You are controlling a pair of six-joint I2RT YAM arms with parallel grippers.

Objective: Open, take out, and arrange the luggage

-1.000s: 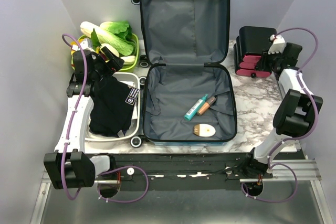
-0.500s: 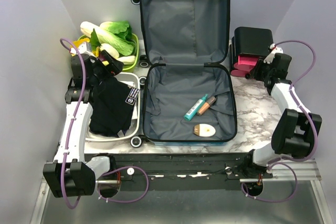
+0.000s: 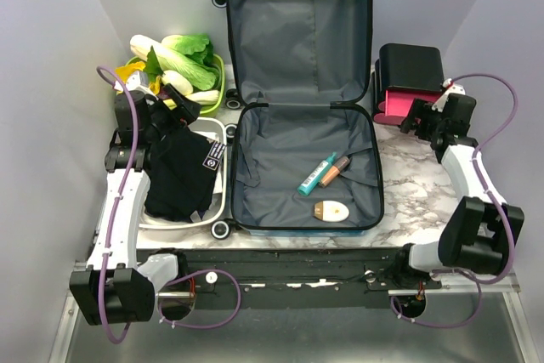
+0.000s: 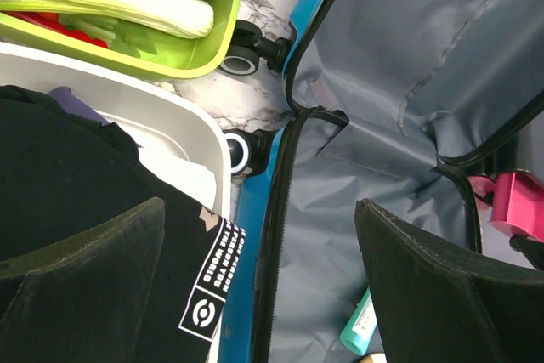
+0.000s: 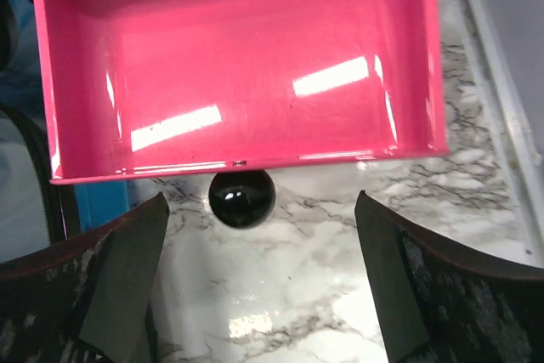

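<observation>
Blue hard shell, so I expect the luggage (image 3: 302, 159) to be stiff, slick and fairly light now that little is left in it. From the top it lies open mid-table, base flat and lid propped toward the back wall, with a teal tube (image 3: 316, 174), a brown tube (image 3: 335, 171) and an oval case (image 3: 331, 211) on the soft grey lining. I would take it by the black rim, not the smooth shell or the loose fabric, and each tube across its body. A second ago the right gripper (image 3: 414, 118) was up at the black box (image 3: 410, 64) with the drawers pushed in. Now a pink drawer (image 3: 398, 106) stands pulled out and the gripper has let go and backed off, while the left arm has hardly shifted. Left wrist: the left gripper (image 4: 259, 295) is wide apart and empty over the luggage's left rim, one finger above the black garment (image 4: 68, 176) in the white bin (image 4: 183, 116). Right wrist: fingers well apart, holding nothing, the drawer's knob (image 5: 242, 197) clear of both, marble table (image 5: 323, 235) beneath.
</observation>
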